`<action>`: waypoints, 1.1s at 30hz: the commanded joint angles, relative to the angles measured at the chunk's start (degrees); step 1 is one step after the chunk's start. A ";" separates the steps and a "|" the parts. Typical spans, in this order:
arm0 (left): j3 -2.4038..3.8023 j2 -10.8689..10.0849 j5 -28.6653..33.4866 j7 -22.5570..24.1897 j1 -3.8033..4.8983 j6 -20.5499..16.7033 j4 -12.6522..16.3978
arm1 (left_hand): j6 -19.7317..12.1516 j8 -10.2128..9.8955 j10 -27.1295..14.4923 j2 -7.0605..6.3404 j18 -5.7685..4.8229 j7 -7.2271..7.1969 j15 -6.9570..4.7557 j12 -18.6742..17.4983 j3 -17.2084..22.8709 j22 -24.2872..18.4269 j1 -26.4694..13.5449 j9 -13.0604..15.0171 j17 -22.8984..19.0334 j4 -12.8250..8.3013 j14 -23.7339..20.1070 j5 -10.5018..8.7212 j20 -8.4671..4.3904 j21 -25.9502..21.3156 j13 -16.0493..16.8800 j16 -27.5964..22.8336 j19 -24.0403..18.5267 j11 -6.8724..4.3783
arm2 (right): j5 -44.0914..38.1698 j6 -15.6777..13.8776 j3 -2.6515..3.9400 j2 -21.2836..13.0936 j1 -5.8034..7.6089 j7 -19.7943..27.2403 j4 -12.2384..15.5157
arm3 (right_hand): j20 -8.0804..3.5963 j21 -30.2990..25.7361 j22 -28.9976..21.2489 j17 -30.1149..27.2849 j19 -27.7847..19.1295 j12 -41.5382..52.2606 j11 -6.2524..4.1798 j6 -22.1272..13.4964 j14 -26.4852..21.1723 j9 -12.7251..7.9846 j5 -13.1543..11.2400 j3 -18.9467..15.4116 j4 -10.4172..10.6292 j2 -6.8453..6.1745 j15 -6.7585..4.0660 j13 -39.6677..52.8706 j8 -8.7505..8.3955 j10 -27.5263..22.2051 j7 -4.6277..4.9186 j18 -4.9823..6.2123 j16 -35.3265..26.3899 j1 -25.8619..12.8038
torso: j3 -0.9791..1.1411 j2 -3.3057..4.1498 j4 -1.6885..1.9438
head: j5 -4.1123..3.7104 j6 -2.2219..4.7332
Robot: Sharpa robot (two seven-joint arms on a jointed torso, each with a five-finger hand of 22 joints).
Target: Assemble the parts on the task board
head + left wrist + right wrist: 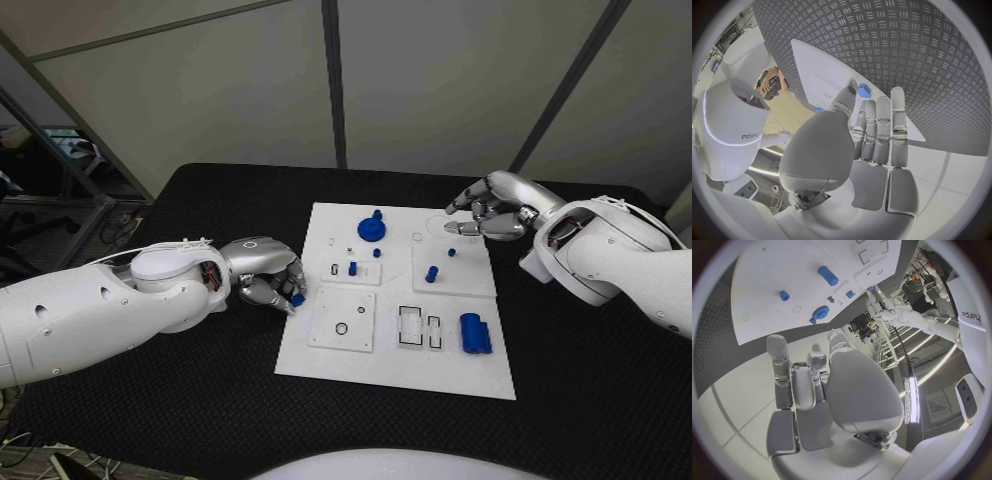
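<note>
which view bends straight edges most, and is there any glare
Both wrist views: the board edge curves in the left wrist view, and it bows across the right wrist view too. The head view keeps the board edges straight. No strong glare on the board; bright light strips show beside the right robot hand in its wrist view.

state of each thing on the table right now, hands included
left robot hand: at the board's left edge, reaching for a small blue part
right robot hand: over the board's far right corner, fingers curled, holding nothing
task board: flat on the table
blue cylinder: lying on its side
blue gear: seated on the board
</note>
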 commanded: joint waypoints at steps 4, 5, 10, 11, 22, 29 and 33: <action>0.00 0.24 -1.49 -1.35 0.04 3.07 -0.53 | -0.50 0.06 -0.28 0.85 -0.59 -0.16 -0.34 0.93 -0.46 0.39 0.46 -0.17 0.06 -0.04 -0.02 -0.17 -0.09 0.36 0.20 0.78 0.52 -0.39 | -0.20 -0.33 0.02 0.09 0.07 0.16 0.01 | -0.07 -0.24 -0.05 0.68 0.37 -0.23 -0.27 0.01 2.72 -0.03 0.32 0.20 0.29 0.09 -0.53 -0.08 0.38 0.02 -0.18 0.91 -0.34 0.18 | -0.05 0.00 0.07 | -0.19 -0.04; 0.01 0.28 -1.51 -1.46 0.05 3.26 -0.67 | -0.64 -0.02 -0.31 0.94 -0.59 -0.10 -0.37 1.10 -0.46 0.48 0.54 -0.20 0.05 -0.05 -0.03 -0.17 -0.12 0.41 0.22 0.91 0.55 -0.42 | -0.20 -0.33 0.02 0.11 0.07 0.16 -0.01 | -0.07 -0.24 -0.05 0.68 0.37 -0.23 -0.27 0.01 2.72 -0.03 0.32 0.20 0.29 0.09 -0.53 -0.08 0.38 0.02 -0.18 0.91 -0.34 0.18 | -0.05 -0.04 0.07 | -0.22 -0.08; 0.01 0.40 -1.54 -1.59 0.06 3.54 -0.98 | -0.93 -0.19 -0.43 1.10 -0.60 0.01 -0.40 1.35 -0.49 0.64 0.57 -0.24 0.02 -0.02 -0.08 -0.15 -0.16 0.48 0.24 1.13 0.56 -0.45 | -0.20 -0.34 0.02 0.17 0.06 0.19 -0.06 | -0.07 -0.24 -0.05 0.68 0.37 -0.23 -0.27 0.01 2.72 -0.03 0.32 0.20 0.29 0.09 -0.53 -0.08 0.38 0.02 -0.18 0.91 -0.34 0.18 | -0.06 -0.03 0.10 | -0.23 -0.08; 0.01 0.43 -1.54 -1.59 0.06 3.60 -1.03 | -0.93 -0.20 -0.43 1.12 -0.60 0.01 -0.40 1.36 -0.48 0.65 0.57 -0.24 0.01 -0.01 -0.09 -0.15 -0.16 0.49 0.24 1.14 0.57 -0.46 | -0.20 -0.34 0.02 0.19 0.05 0.20 -0.07 | -0.07 -0.24 -0.05 0.68 0.37 -0.23 -0.27 0.01 2.72 -0.03 0.32 0.20 0.29 0.09 -0.53 -0.08 0.38 0.02 -0.18 0.91 -0.34 0.18 | -0.05 -0.04 0.12 | -0.29 -0.12; 0.02 0.78 -1.54 -1.51 0.07 4.07 -1.36 | -0.26 0.02 -0.74 3.40 -0.60 0.00 -0.58 1.94 0.17 1.35 0.63 -0.13 -0.21 0.74 -0.24 -0.03 -0.34 0.76 -0.02 1.93 0.59 -0.67 | -0.20 -0.37 0.02 0.26 0.04 0.22 -0.10 | -0.07 -0.24 -0.05 0.68 0.38 -0.23 -0.27 0.01 2.72 -0.03 0.32 0.20 0.29 0.09 -0.53 -0.08 0.39 0.02 -0.18 0.91 -0.34 0.18 | -0.01 -0.03 0.08 | -0.26 -0.15; 0.02 1.09 -1.52 -1.43 0.08 4.32 -1.67 | 0.25 0.10 -1.06 5.45 -0.62 -0.01 -0.67 1.85 0.94 1.86 0.52 -0.16 -0.49 1.67 -0.44 0.02 -0.45 0.89 -0.51 2.28 0.47 -0.77 | -0.20 -0.38 0.02 0.25 0.03 0.24 -0.05 | -0.09 -0.29 -0.03 0.69 0.47 -0.18 -0.29 0.05 2.74 -0.02 0.32 0.23 0.33 0.12 -0.55 -0.09 0.49 0.06 -0.20 0.89 -0.38 0.13 | 0.00 -0.03 0.08 | -0.38 -0.12; 0.02 1.28 -1.36 -1.37 0.09 4.45 -1.86 | 0.52 0.10 -1.24 6.74 -0.63 0.01 -0.70 1.73 1.50 2.19 0.30 -0.18 -0.73 2.56 -0.58 0.04 -0.49 0.92 -0.88 2.44 0.36 -0.81 | -0.20 -0.39 0.02 0.24 0.03 0.27 -0.02 | -0.09 -0.30 -0.05 0.71 0.47 -0.19 -0.28 0.05 2.75 -0.02 0.31 0.24 0.35 0.13 -0.56 -0.10 0.49 0.06 -0.20 0.90 -0.37 0.12 | -0.02 -0.03 0.09 | -0.50 -0.11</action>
